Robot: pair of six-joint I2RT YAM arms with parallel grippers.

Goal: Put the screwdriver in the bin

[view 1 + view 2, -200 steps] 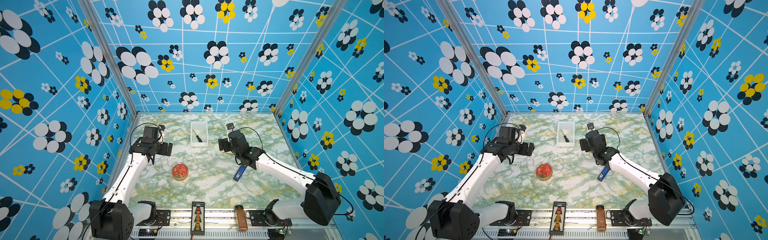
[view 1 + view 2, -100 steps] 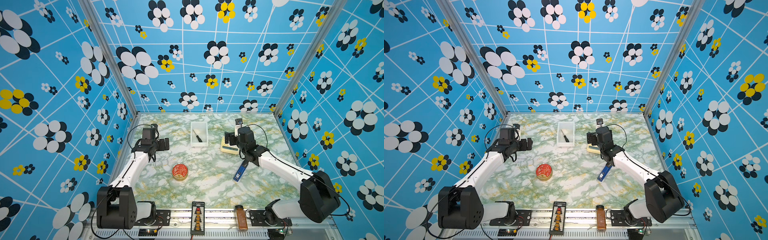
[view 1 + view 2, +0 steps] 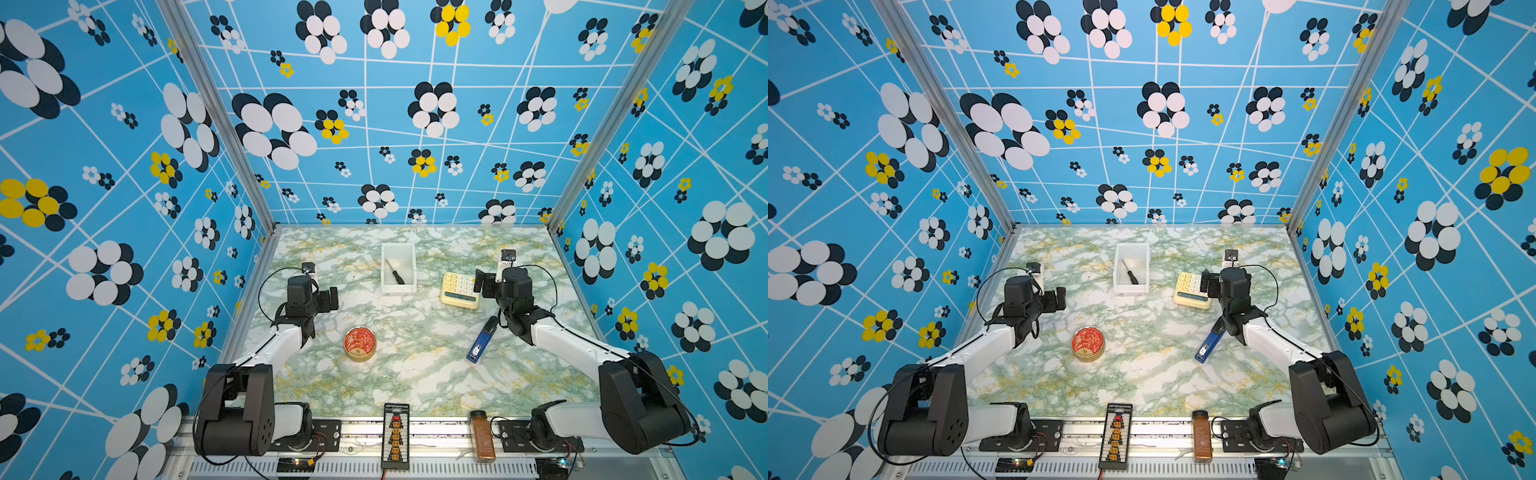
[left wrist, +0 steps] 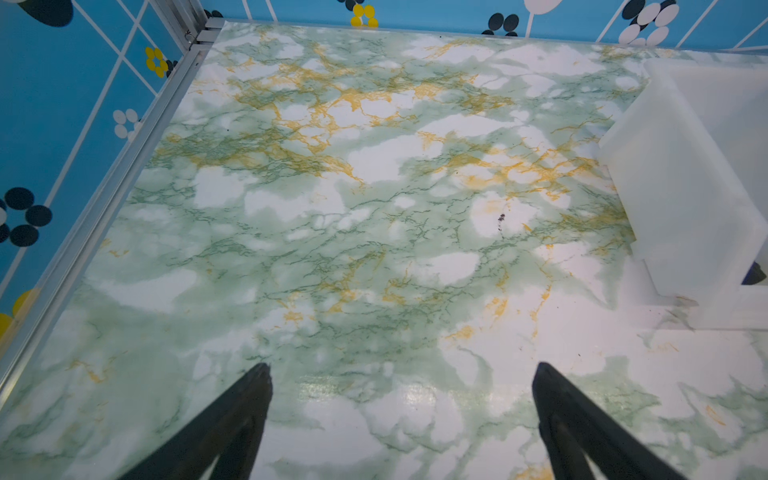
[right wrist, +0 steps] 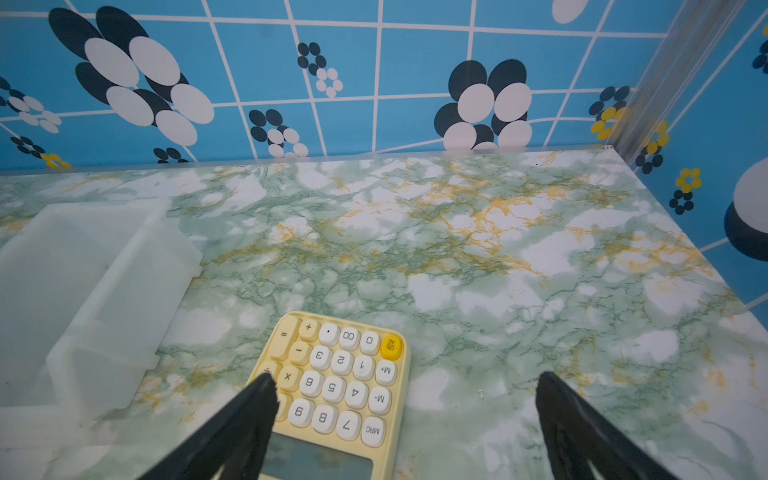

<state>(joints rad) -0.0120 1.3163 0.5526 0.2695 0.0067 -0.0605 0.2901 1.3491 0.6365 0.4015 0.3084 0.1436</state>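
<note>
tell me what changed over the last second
The right gripper drew away from the bin toward the right wall, uncovering the calculator; its jaws are open and empty. The left arm folded back, and the left gripper, also open, barely shifted. Nothing was grasped or released. The screwdriver stayed lying in the bin; the red tin and blue gadget did not move.

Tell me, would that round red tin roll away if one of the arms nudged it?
Probably not: the red tin lies flat, lid up, so it would likely slide on the glossy table rather than roll. Being low and wide, it seems unlikely to tip. Its gold rim suggests metal, so probably stiff.
</note>
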